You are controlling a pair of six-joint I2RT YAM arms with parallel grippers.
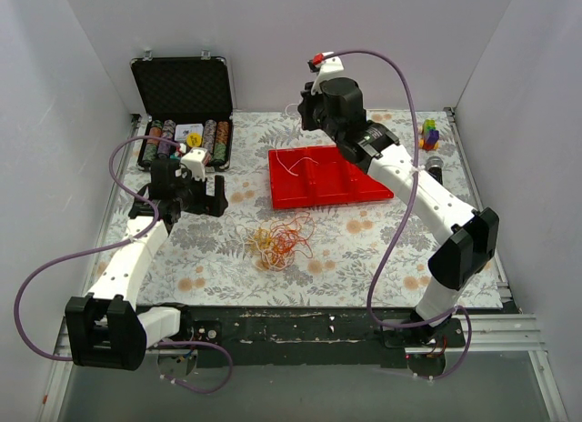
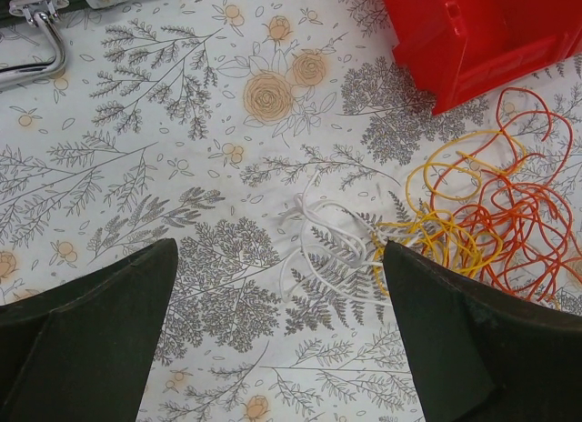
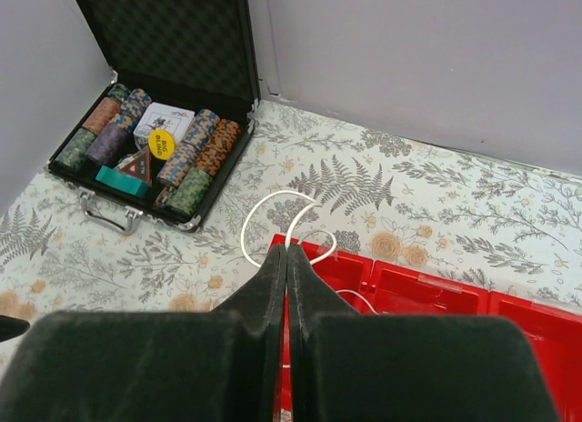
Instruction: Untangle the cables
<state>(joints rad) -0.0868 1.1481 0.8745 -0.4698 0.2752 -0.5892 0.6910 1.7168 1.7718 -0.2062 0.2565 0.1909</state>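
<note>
I work on a table spread with a pale cloth (image 1: 382, 249) printed with grey ferns and orange roses. Plain white walls (image 1: 273, 31) box it in at the back and on both sides, and a dark rail (image 1: 300, 326) runs along the near edge where my arms are bolted. The cables (image 1: 282, 240) lie in a loose heap on the cloth near the middle of the table, just in front of a red tray (image 1: 346, 190) and not touching it. My left gripper (image 2: 277, 258) hangs above the cloth to the left of that heap, its fingers spread wide with nothing between them. Past them I see white loops (image 2: 318, 249) nearest me, then yellow strands (image 2: 436, 231) and red ones (image 2: 527, 213) knotted together toward the tray's corner. My right gripper (image 3: 287, 251) is raised over the far left part of the tray, its fingers pressed together on one white cable (image 3: 259, 213). That cable curls out from the tips in a loop over the cloth and the tray's rim; I cannot tell whether it touches either. In the back left corner an open black case (image 1: 182, 90) holds rows of poker chips. A small pile of coloured blocks (image 1: 429, 134) sits by the far right edge.
</note>
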